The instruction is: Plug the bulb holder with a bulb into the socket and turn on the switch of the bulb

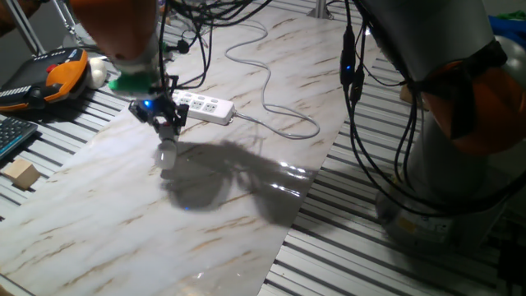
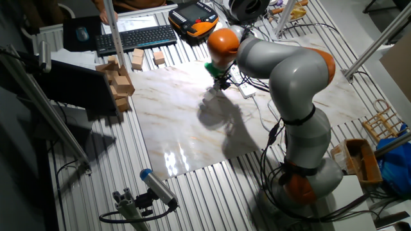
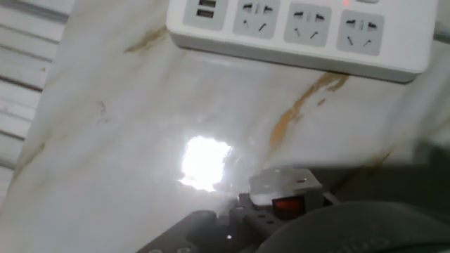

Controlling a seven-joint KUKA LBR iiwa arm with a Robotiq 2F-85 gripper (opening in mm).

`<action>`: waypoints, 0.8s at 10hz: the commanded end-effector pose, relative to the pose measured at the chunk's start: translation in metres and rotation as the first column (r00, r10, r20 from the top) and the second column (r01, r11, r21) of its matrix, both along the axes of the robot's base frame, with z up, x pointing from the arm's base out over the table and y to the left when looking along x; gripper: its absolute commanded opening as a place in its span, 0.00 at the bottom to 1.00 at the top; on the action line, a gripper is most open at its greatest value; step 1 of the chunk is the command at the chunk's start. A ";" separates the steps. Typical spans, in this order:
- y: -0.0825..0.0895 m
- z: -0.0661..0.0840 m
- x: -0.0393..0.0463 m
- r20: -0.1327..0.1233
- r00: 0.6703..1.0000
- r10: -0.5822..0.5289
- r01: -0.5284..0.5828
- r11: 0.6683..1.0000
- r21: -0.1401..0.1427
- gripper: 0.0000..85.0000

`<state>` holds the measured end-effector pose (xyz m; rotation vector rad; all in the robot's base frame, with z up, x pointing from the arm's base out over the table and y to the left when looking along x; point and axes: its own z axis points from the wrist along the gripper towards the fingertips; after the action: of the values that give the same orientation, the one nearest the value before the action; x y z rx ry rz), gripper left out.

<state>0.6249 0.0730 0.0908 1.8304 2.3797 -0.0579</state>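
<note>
My gripper (image 1: 168, 125) hangs over the marble board, just in front of the socket (image 1: 202, 105), a long white power strip with a white cable. It is shut on the white bulb holder (image 1: 167, 148), which hangs below the fingers with the bulb (image 1: 167, 159) at its low end, a little above the board. In the hand view the holder (image 3: 283, 183) with its red button (image 3: 285, 205) sits at the bottom, and the socket (image 3: 302, 31) lies across the top, apart from it. In the other fixed view the gripper (image 2: 221, 79) is beside the socket (image 2: 247, 90).
An orange pendant (image 1: 64, 72) and a whitish ball (image 1: 99, 72) lie at the back left. A keyboard (image 1: 12, 136) and a wooden block (image 1: 22, 174) sit left of the board. Black cables (image 1: 353, 90) hang on the right. Wooden blocks (image 2: 117, 83) stand by the board's edge.
</note>
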 end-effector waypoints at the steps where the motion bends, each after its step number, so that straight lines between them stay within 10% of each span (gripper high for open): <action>1: -0.007 0.006 -0.0008 -0.002 1.000 -0.020 0.020 1.000 0.002 0.00; 8: -0.060 0.022 -0.0082 0.028 0.996 -0.086 0.085 0.996 0.016 0.00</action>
<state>0.6165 0.0125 0.1131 1.9269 2.2885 -0.0213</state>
